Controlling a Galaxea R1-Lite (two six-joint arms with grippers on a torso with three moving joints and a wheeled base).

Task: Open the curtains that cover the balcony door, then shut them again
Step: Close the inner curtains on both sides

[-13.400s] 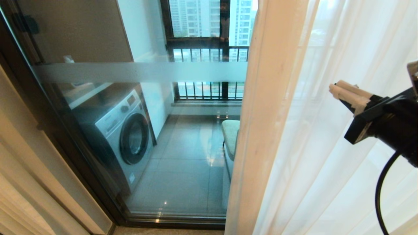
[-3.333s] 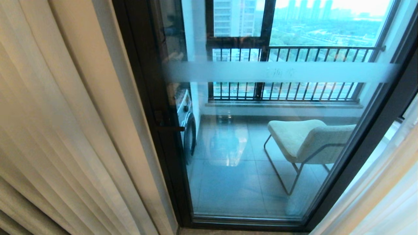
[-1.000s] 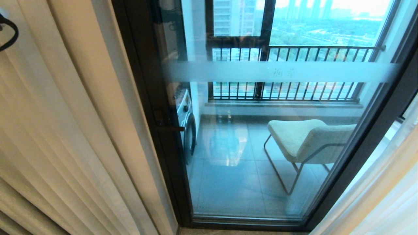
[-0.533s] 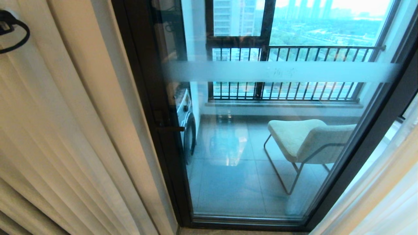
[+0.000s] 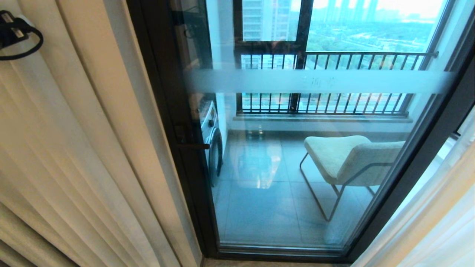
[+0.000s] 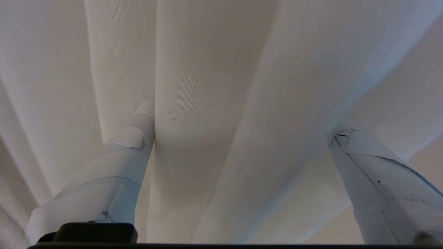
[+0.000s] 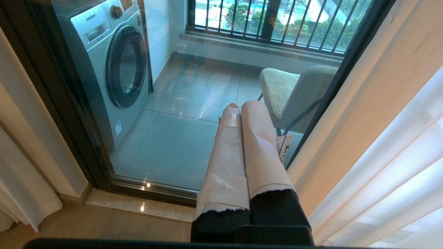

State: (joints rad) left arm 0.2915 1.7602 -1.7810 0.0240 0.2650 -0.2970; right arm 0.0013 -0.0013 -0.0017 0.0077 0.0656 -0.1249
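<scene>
My left gripper (image 6: 238,121) jaws spread wide vs cream curtain (image 6: 207,86) pleats, straddling a fold to pull it shut; right gripper (image 7: 242,107) jaws closed, idle.

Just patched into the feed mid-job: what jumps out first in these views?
The tall dark-framed glass balcony door stands uncovered mid-view, showing a pale upholstered metal-legged chair and silver front-loading washing machine beyond it. Heavy pleated cream curtains fill the robot's left side, where the open left end effector presses its taped white fingers into the folds. The right end effector hangs shut, facing the glass.
</scene>
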